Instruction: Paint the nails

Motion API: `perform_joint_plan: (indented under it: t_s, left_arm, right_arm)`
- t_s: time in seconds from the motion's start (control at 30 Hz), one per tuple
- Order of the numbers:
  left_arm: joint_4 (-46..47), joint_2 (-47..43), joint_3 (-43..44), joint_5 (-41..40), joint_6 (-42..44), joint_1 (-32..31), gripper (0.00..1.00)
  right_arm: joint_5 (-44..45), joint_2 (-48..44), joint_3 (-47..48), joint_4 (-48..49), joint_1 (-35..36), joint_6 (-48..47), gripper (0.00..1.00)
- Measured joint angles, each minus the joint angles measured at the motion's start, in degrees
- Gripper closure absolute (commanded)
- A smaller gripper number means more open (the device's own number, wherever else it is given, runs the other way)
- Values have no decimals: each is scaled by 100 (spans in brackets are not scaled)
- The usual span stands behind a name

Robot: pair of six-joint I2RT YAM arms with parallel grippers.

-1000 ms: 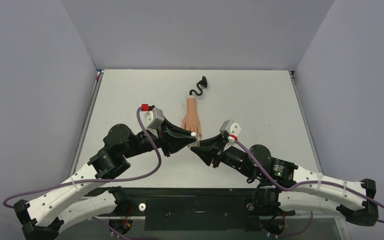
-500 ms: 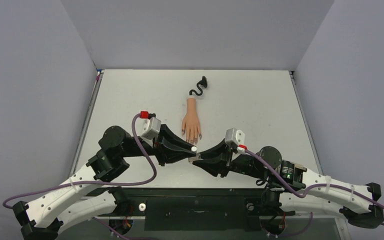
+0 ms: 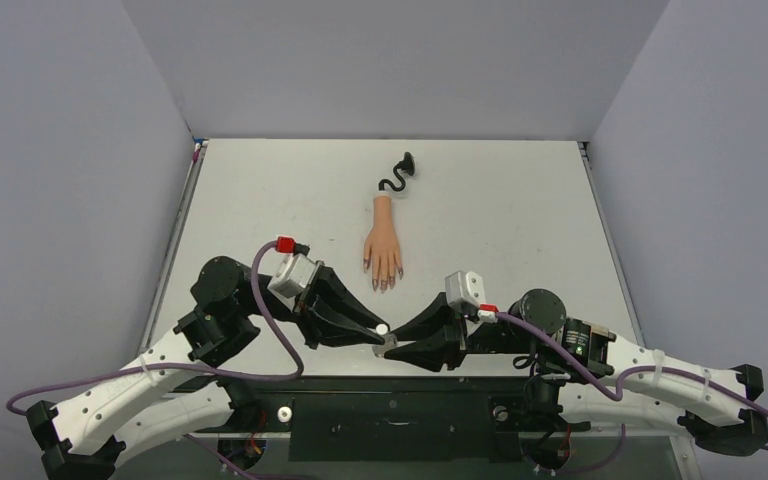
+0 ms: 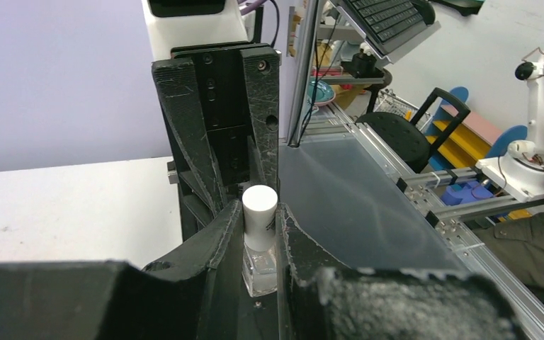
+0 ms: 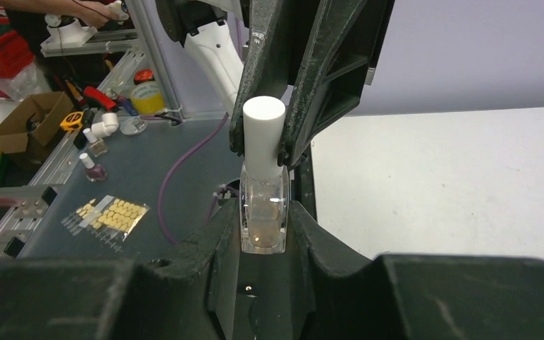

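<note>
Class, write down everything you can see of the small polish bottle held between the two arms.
The polish bottle is small, with a clear, glassy, squarish body and a white cylindrical cap fitted on. It is roughly upright near the table's front edge, apart from the mannequin hand. The right end effector clamps its body; the left end effector clamps its cap.

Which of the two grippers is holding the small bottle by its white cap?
The left gripper: its jaws pinch the white cap, while the right gripper clamps the clear glass body below it.
</note>
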Motion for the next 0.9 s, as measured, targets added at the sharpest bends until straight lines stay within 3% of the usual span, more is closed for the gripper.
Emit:
perform_joint_plan:
  t_s: [0.17,0.37,0.43,0.57,0.73,0.9]
  left_arm:
    - [74,-4,-2,170,-39,-22,88]
    - [162,-39,-61,197,-144,-22,56]
    - [116,-46,-76,201,-188,-22,41]
    - [-92,-142,-72,151,-197,-22,28]
    - [-824,-422,179,-286,28,-22,27]
    - [-1687,-533,658,-994,442,-22,39]
  right_arm:
    - [-256,52,52,-17,-2,-33,100]
    - [-352,90,125,-13,-7,-59,100]
    - [-350,85,175,17,-7,-66,100]
    - [-334,28,181,46,-7,-52,100]
    - [-166,-127,42,109,-7,13,100]
    - [404,-201,-76,109,-7,111,100]
